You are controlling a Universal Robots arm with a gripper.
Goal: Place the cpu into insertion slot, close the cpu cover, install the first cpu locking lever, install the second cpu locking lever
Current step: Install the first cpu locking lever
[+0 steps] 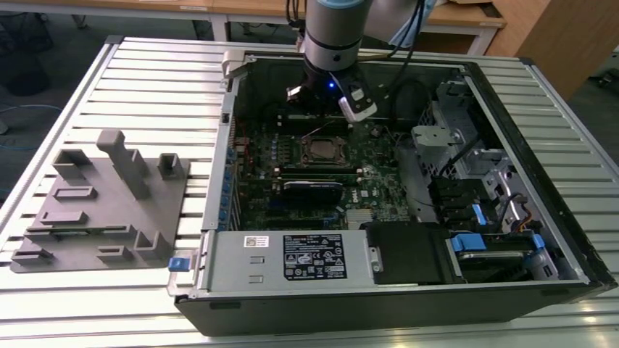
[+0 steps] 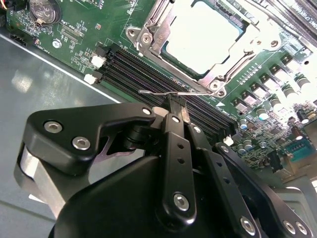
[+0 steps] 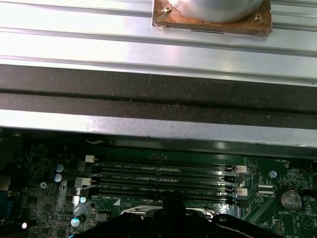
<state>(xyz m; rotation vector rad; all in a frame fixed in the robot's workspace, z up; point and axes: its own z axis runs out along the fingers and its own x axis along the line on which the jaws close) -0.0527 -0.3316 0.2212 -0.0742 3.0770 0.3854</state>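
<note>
- Slatted metal table carries the open computer case, board facing up
- gripper: jaws closed together, tips against the thin locking lever; I cannot tell whether it is nipped between them
- cpu sits in the insertion slot with the cpu cover down, so levering seems the step in hand
- arm reaches steeply down into the case

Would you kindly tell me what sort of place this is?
Probably a robotics lab: an open computer case lies on a slatted metal bench, a robot arm reaches into it, wooden desks behind.
</note>
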